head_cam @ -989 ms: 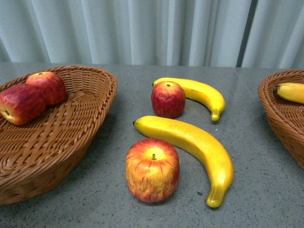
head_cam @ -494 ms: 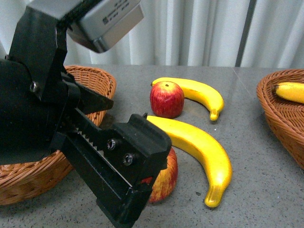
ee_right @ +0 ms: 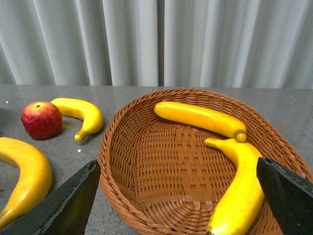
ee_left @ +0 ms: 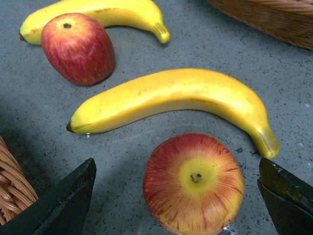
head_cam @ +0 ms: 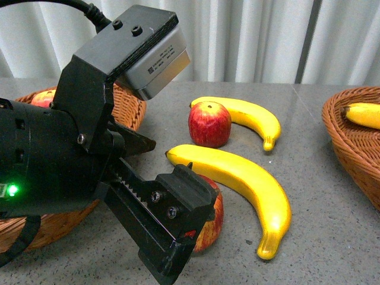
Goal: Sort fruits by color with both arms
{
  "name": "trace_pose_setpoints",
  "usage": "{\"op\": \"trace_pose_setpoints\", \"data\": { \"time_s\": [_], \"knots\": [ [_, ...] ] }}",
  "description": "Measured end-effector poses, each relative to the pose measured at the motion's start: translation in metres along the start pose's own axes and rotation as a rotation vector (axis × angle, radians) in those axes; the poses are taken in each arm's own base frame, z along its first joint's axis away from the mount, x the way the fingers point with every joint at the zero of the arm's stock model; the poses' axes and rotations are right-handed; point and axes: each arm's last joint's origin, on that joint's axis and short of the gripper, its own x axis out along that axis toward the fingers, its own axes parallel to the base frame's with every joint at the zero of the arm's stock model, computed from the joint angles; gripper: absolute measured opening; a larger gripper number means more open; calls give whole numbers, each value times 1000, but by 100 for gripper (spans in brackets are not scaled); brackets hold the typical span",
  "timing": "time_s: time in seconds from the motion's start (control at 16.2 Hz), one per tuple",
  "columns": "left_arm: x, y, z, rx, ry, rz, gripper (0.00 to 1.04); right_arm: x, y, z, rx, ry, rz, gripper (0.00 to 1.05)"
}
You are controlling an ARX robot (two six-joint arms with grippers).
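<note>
Okay, front view:
left gripper: fills the near side, jaws apart, nothing held.
near apple: right at the gripper, mostly hidden behind the lower finger block.
near banana: just past the gripper, close beside that apple; contact cannot be told.
far apple: further out beyond the fingertips, upright.
far banana: just behind the far apple.
left basket: behind the gripper body; a basket apple peeks over the arm.
right basket: well apart from this gripper, a yellow banana end shows inside.

left wrist view:
left gripper: fingers spread wide, empty.
near apple: between the two fingers, stem up, clear gap each side, on the table.
near banana: just beyond the fingertips, apart from the apple.
far apple: further beyond, well apart from the gripper.

right wrist view:
right gripper: jaws apart, holding nothing, over the right basket.
basket bananas: two lying inside, ahead of the fingers.

handling guess: near apple looks light, hard and glossy, so probably slippery but not fragile.
grip spot: likely across the widest middle, pads on opposite sides, stem left up.
risk: rounded sides may squirt out if pinched too high.
</note>
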Motion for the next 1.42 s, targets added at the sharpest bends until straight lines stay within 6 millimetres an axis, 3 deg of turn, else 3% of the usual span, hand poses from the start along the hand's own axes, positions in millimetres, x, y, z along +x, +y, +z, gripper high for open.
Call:
{"op": "trace_pose_setpoints", "data": {
  "time_s": [0.31,0.56,0.62,0.8,0.93,1.24,1.42],
  "knots": [
    [22,1,-14,-16,38,-58,98,0,0,0,0,0,0,98],
    [31,3,-12,-9,47,-60,98,0,0,0,0,0,0,98],
    [32,4,-12,-9,50,-54,95,0,0,0,0,0,0,98],
    [32,5,-13,-3,57,-56,68,0,0,0,0,0,0,98],
    [30,5,-12,-3,57,-55,63,0,0,0,0,0,0,98],
    [20,4,-3,-15,23,-43,61,0,0,0,0,0,0,98],
    [-4,0,21,14,-39,-13,61,0,0,0,0,0,0,98]
  ]
}}
